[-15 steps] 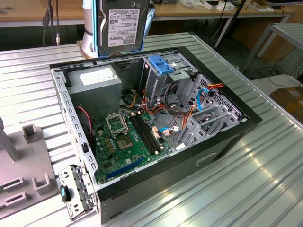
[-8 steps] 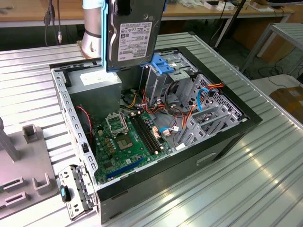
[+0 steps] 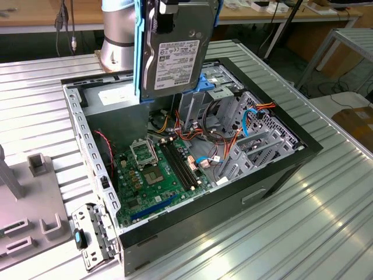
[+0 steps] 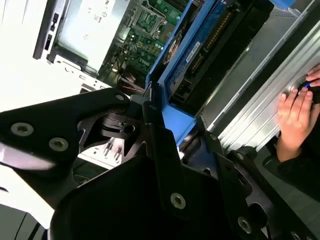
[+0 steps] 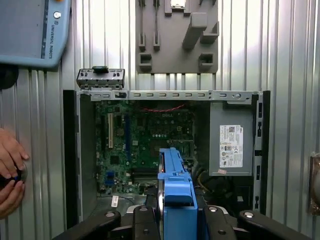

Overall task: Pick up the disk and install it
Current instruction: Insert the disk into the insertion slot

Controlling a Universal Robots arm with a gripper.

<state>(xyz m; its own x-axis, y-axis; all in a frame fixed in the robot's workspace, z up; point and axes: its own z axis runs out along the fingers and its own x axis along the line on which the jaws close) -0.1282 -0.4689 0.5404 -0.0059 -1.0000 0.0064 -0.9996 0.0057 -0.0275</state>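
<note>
The disk (image 3: 175, 52), a grey metal drive with a white label and bright blue side rails, hangs upright in the air above the open computer case (image 3: 280, 169). My gripper (image 3: 169, 6) is shut on the disk's upper end, at the top edge of the exterior view. In the first wrist view the disk (image 5: 175, 195) appears edge-on, blue rail toward the camera, between the black fingers (image 5: 142, 217) of my gripper (image 5: 176, 220), with the motherboard (image 5: 145, 145) beyond it. The second wrist view looks along the disk (image 4: 200, 45) from my gripper (image 4: 170, 125).
Inside the case are a green motherboard (image 3: 157, 175), a metal drive cage (image 3: 262, 140) with orange and blue cables, and a blue bracket (image 3: 207, 81). A grey fixture plate (image 3: 29, 216) lies at the exterior view's left. A person's hand (image 5: 10, 160) and a teach pendant (image 5: 30, 30) are beside the case.
</note>
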